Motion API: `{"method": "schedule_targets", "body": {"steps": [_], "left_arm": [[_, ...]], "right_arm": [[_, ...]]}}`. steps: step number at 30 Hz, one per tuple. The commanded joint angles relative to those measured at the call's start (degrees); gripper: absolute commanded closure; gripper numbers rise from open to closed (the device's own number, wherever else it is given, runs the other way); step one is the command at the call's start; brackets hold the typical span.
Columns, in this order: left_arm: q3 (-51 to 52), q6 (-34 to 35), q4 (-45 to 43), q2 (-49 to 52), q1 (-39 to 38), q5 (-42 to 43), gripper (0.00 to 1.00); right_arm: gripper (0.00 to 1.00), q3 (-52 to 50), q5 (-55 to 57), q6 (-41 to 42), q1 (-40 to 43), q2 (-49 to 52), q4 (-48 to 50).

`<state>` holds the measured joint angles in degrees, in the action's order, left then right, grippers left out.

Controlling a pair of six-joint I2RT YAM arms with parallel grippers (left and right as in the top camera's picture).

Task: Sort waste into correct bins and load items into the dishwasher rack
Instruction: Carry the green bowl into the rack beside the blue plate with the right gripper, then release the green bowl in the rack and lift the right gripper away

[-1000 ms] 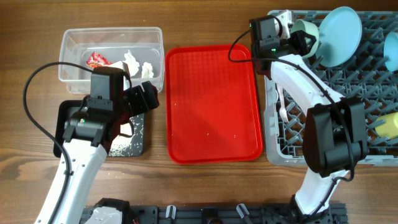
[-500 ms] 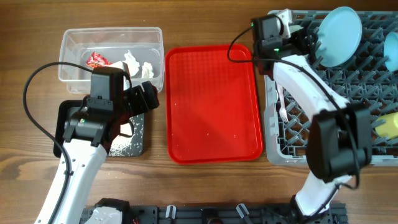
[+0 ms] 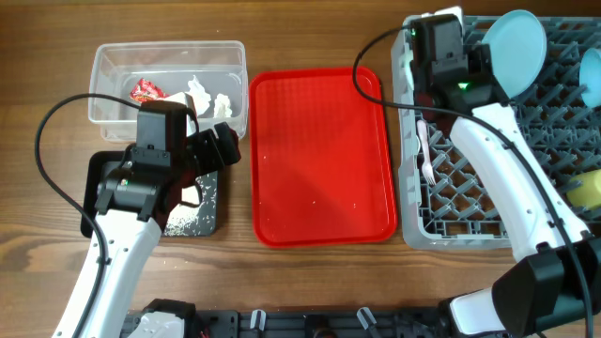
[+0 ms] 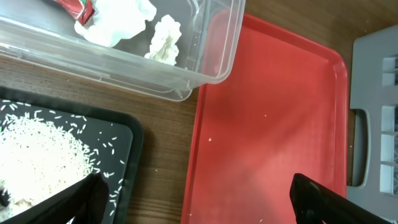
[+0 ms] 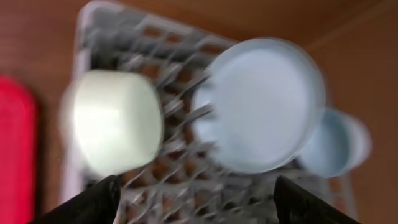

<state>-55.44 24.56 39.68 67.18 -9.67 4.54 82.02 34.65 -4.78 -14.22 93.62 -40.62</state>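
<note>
The grey dishwasher rack (image 3: 488, 207) on the right holds the pale blue plate (image 3: 516, 52) on edge, a pale blue bowl (image 3: 592, 75), the yellow cup (image 3: 587, 188) and white cutlery (image 3: 427, 155). My right gripper (image 3: 481, 73) is open and empty above the rack's far left part. The blurred right wrist view shows the pale green bowl (image 5: 115, 121), the plate (image 5: 261, 102) and the blue bowl (image 5: 336, 146) beyond the open jaws (image 5: 196, 205). My left gripper (image 3: 221, 145) is open and empty between the black tray (image 3: 211, 183) and the red tray; its jaws (image 4: 193, 205) show in the left wrist view.
The clear tub (image 3: 99, 84) at the back left holds the red-and-white wrapper (image 3: 146, 90) and tissue scraps (image 3: 199, 94). Rice crumbs (image 3: 192, 218) lie in the black tray. The flat red serving tray (image 3: 319, 150) lies in the middle with a few crumbs.
My right arm has risen over the rack, above the green bowl, and now covers that bowl in the overhead view. The left arm has not moved.
</note>
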Motion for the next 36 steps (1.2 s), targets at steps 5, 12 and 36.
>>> {"method": "schedule_targets", "body": {"steps": [5,12,36], "left_arm": [[-0.2,0.3,4.1,-0.2,0.3,-0.4,0.05],[0.1,3.2,11.4,2.7,0.3,-3.0,0.36],[0.6,6.4,-5.4,29.9,0.3,-11.1,0.96]], "right_arm": [[0.16,0.0,-14.7,12.5,1.9,-2.1,-7.1],[0.65,0.0,-30.6,12.5,10.6,-7.7,-10.3],[0.89,0.0,-32.2,12.3,20.7,-10.8,-19.5]]}}
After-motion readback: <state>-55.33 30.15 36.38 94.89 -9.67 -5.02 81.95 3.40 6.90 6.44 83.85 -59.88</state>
